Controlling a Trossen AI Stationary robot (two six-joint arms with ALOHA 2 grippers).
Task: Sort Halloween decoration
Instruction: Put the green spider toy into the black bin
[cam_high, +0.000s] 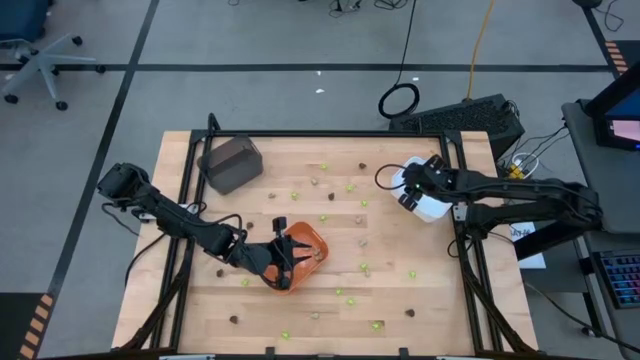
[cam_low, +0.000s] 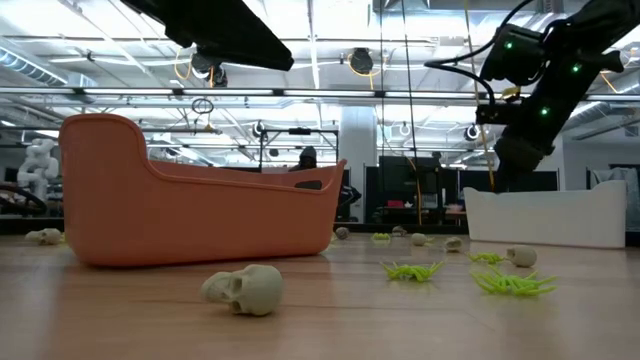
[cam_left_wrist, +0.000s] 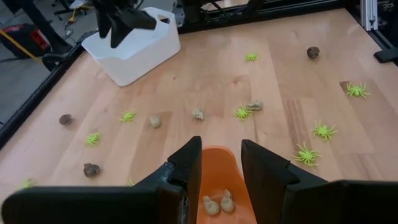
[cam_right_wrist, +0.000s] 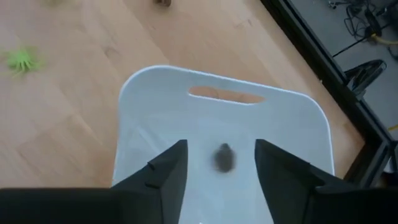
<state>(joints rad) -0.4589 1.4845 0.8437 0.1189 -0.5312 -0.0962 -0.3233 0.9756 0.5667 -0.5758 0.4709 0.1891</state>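
Tiny Halloween decoration pieces lie scattered on the wooden table: lime-green spiders, dark brown lumps and tan skulls. My left gripper hangs open over the orange tray, which stands flat on the table and holds two tan skulls. My right gripper is open above the white tray at the table's right side. A blurred dark brown piece shows between its fingers, over the tray's inside. Whether it is falling or lying there, I cannot tell.
A dark grey tray stands at the table's far left. Black frame rails run along the table's sides. Spiders and skulls are spread over the table's middle and near part.
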